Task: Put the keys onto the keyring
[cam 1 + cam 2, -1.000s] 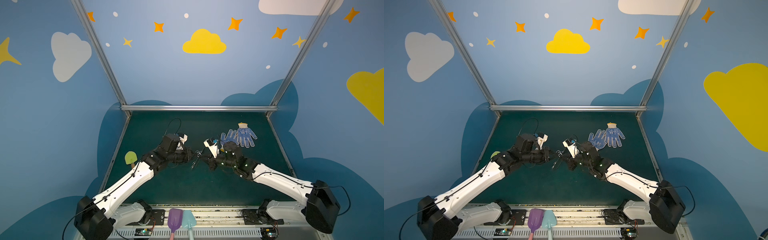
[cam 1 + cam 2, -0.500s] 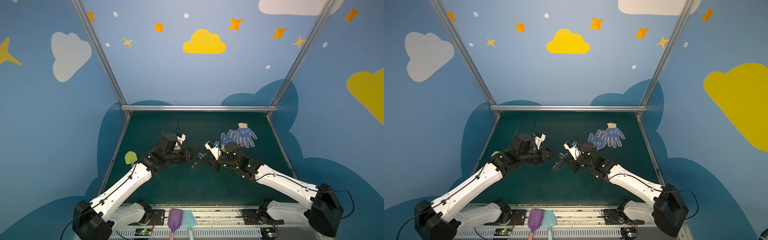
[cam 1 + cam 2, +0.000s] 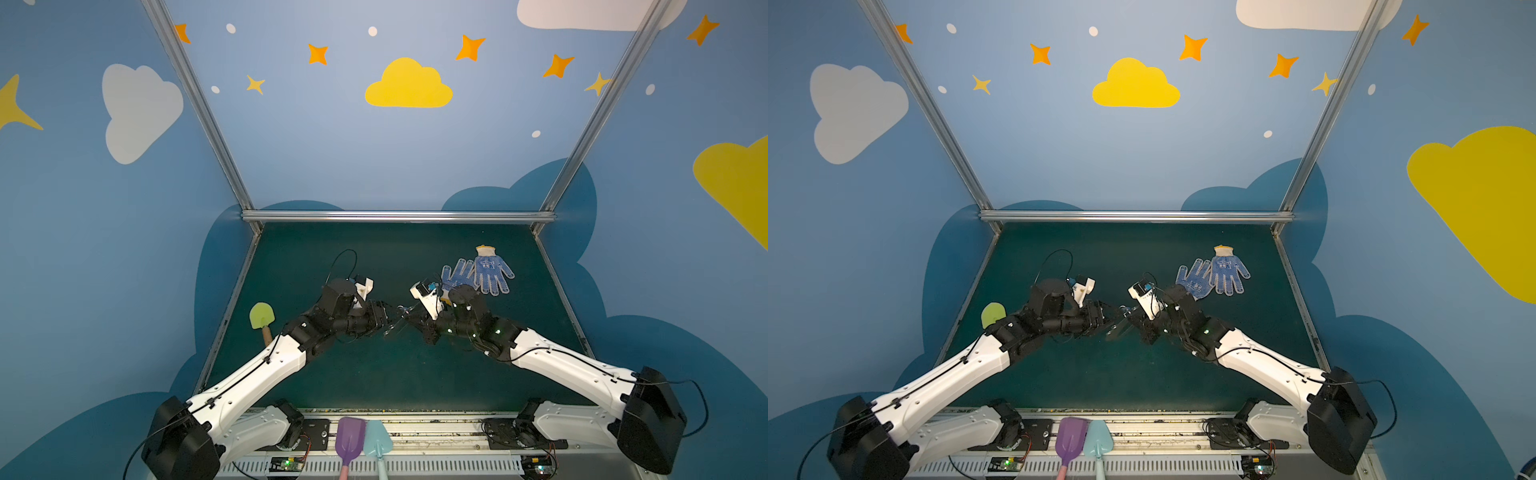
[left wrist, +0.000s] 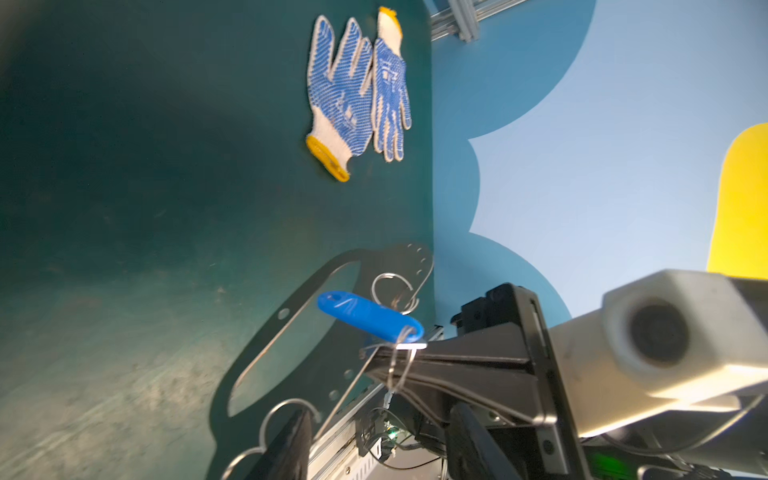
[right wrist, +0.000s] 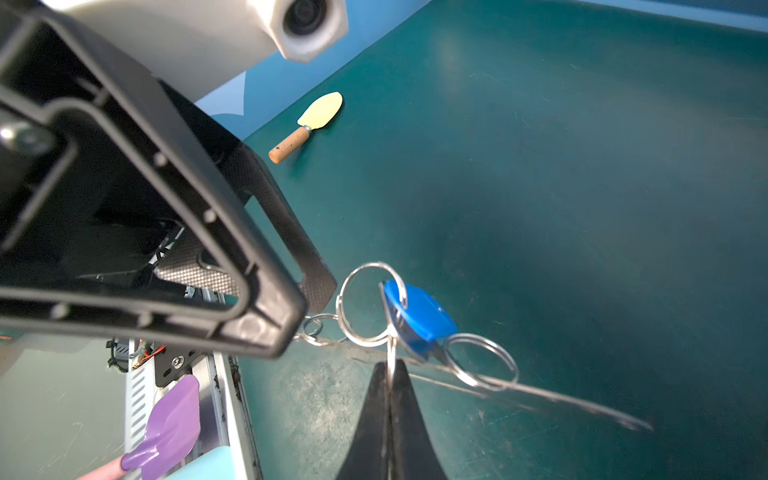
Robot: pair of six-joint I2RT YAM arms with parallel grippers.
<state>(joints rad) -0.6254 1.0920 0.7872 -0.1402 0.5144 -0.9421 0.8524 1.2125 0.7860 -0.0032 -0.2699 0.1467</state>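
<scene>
The keyring [image 4: 386, 262] is pinched at its ringed edge by the fully closed right gripper [image 5: 390, 368]. The keys [image 5: 417, 311] are hung on a ring right at that gripper's tip. The left gripper [image 3: 386, 321] is held partly open just beside them, nothing gripped.

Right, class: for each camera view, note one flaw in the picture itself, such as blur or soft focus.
Left wrist view: the right arm's camera is softened by blur, the gloves crisper. Right wrist view: the keyring is a streaked edge, the left arm's housing soft. Both top views: the keys are too small to make out.
</scene>
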